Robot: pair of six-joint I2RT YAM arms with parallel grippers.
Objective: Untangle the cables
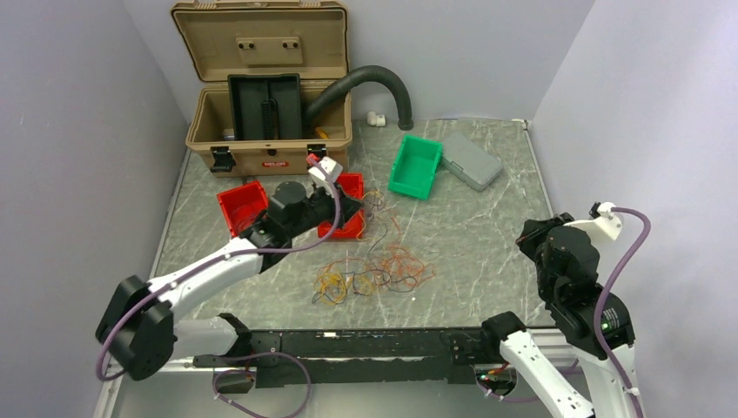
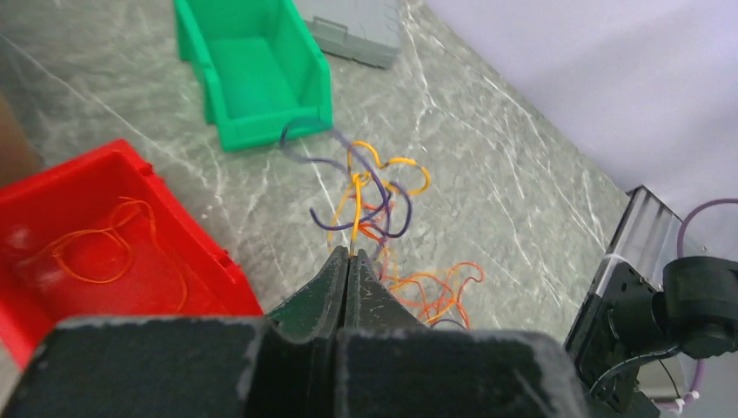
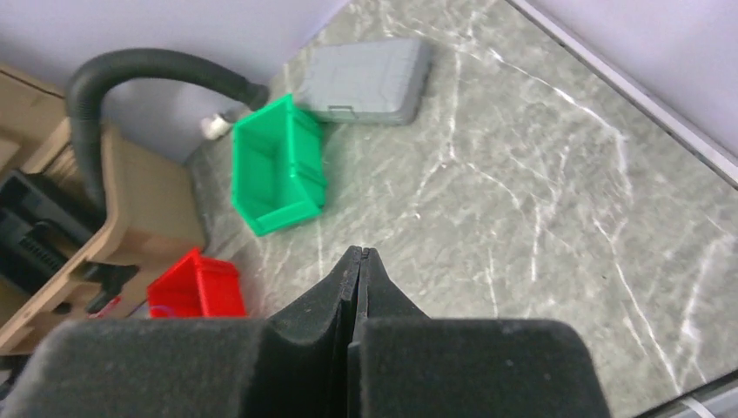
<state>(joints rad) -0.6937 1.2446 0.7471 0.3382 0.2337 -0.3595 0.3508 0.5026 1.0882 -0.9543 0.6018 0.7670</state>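
Likely the pinched strand will drag the whole knot. The cables (image 1: 374,274), too many to count, lie heaped toward the near edge of the table (image 1: 487,218). The left gripper (image 2: 350,254), pressed together on an orange-yellow loop, could tighten them or lose the hair-thin wire. The right gripper (image 3: 357,252), closed on nothing, hangs by the right edge. Farther off are two red bins (image 1: 241,205), one green bin (image 1: 416,165), one gray case (image 1: 471,161) and one toolbox (image 1: 261,87) in the far left corner.

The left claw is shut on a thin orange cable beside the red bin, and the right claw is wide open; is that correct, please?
Not quite: the right claw is shut, with nothing between its jaws, as the right wrist view shows. The left claw does grip the orange cable beside the red bin.
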